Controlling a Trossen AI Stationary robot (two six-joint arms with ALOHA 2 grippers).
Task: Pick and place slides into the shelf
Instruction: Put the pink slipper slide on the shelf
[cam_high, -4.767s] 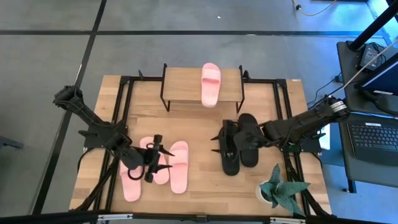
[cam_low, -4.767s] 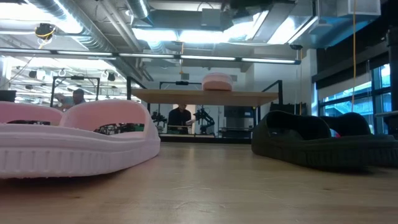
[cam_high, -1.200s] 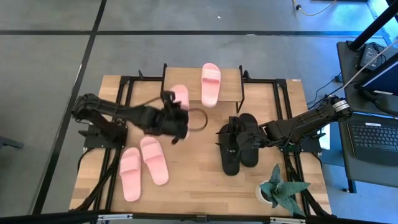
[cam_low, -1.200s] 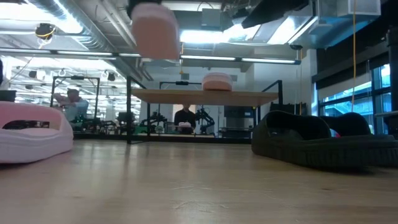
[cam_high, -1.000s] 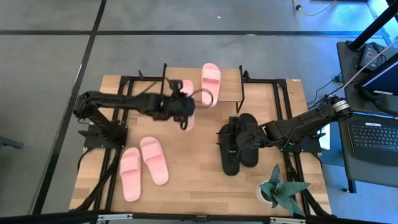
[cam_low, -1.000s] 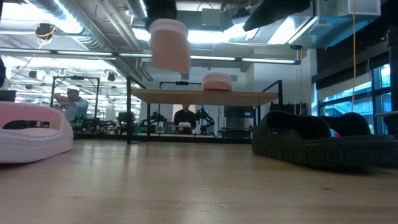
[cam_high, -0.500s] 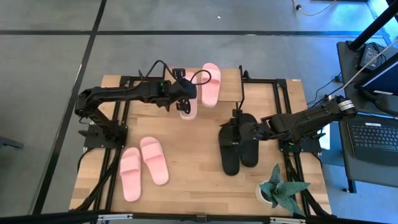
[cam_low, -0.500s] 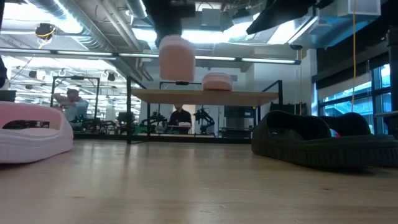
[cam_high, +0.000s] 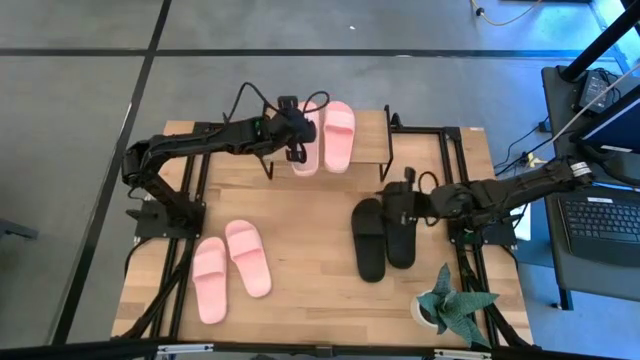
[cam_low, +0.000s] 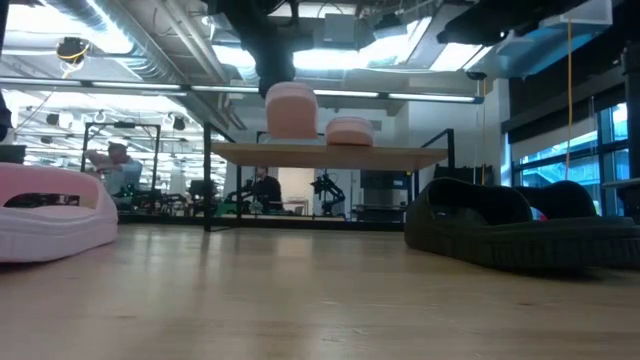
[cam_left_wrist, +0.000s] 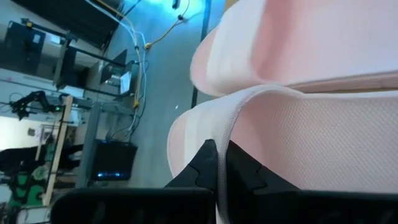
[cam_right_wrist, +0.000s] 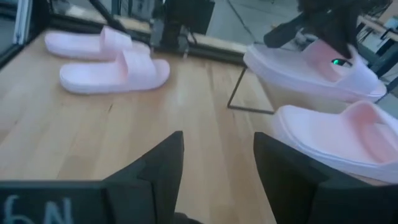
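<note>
A: Six slides in all, and one big wooden table (cam_high: 320, 290) under everything. What stands at its far edge?

B: The shelf (cam_high: 275, 130), its light top board on a thin black frame. One pink slide (cam_high: 339, 135) lies flat on that board, toward its right half. Just beside it, the left gripper (cam_high: 296, 134) holds a second pink slide (cam_high: 307, 150) over the board, its fingers clamped tight on the slide's edge. In the low view that held slide (cam_low: 291, 110) hangs a little above the board, next to the resting one (cam_low: 349, 131).

A: Does anything stand in the way there?

B: The left arm stretches across the shelf's left half, and its cable loops above the gripper. The shelf's black frame posts stand at the board's corners.

A: And the right side?

B: The right gripper (cam_high: 398, 194) hovers at the far ends of the two black slides (cam_high: 385, 235), which lie side by side on the table, touching. Its fingers stand apart with nothing between them.

A: What else is around?

B: Two pink slides (cam_high: 232, 268) lie near the table's front left, close together. A small potted plant (cam_high: 447, 302) sits at the front right corner, near the black pair. A laptop (cam_high: 598, 228) stands on a side stand, off the table to the right.
</note>
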